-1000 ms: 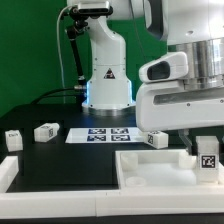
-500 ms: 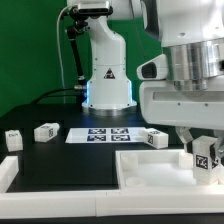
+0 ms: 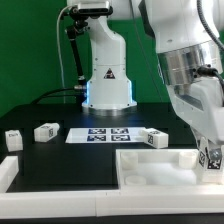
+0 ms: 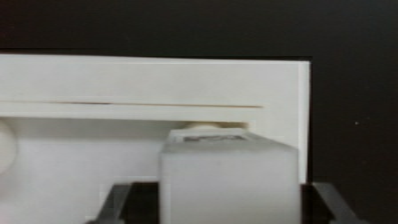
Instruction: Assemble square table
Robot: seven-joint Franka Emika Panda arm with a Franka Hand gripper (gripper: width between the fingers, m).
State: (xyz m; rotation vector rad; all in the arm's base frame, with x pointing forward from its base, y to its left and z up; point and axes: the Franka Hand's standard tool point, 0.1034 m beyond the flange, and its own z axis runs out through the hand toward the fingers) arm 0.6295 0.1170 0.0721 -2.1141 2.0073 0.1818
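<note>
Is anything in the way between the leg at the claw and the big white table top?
No, nothing I can see. The leg sits between the fingers of the claw, right by the edge of the table top, and nothing shows between them. The other legs lie off to the side.

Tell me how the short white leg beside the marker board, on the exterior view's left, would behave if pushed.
The leg looks like small, solid plastic, so probably stiff and light. It lies on a flat side on the black table, so it would likely slide, not roll or tip.
</note>
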